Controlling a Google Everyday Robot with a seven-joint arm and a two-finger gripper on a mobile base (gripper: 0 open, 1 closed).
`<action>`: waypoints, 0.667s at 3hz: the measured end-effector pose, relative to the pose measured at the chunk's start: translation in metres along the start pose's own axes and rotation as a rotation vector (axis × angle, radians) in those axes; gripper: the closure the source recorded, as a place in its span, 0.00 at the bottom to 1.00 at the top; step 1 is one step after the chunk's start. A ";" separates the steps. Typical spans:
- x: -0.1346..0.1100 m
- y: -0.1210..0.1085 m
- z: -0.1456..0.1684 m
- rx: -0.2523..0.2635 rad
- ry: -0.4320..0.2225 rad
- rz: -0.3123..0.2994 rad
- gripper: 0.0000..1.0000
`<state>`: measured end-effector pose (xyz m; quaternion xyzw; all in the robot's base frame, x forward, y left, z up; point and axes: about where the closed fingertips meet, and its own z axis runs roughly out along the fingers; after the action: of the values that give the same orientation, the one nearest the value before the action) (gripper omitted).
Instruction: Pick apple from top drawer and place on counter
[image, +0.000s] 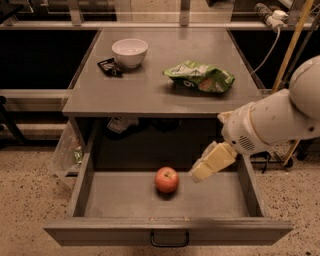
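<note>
The red-orange apple (167, 180) lies on the floor of the open top drawer (95, 232), near its middle. The drawer is pulled out, with a dark handle (169, 240) on its front panel. The grey counter (145, 85) is above it. My gripper (207, 164), cream-coloured, hangs from the white arm (280, 117) over the right part of the drawer, just right of the apple and a little above it, not touching it.
On the counter stand a white bowl (130, 52), a small dark packet (109, 67) beside it and a green chip bag (199, 77). A clear plastic bag (67, 150) hangs left of the cabinet. A yellow pole (292, 45) and cables are at the right.
</note>
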<state>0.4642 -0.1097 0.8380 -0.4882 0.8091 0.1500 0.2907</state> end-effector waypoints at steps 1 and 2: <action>-0.013 -0.012 0.002 0.057 -0.044 0.003 0.00; -0.013 -0.012 0.002 0.057 -0.044 0.003 0.00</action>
<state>0.4796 -0.1058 0.8449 -0.4751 0.8071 0.1382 0.3221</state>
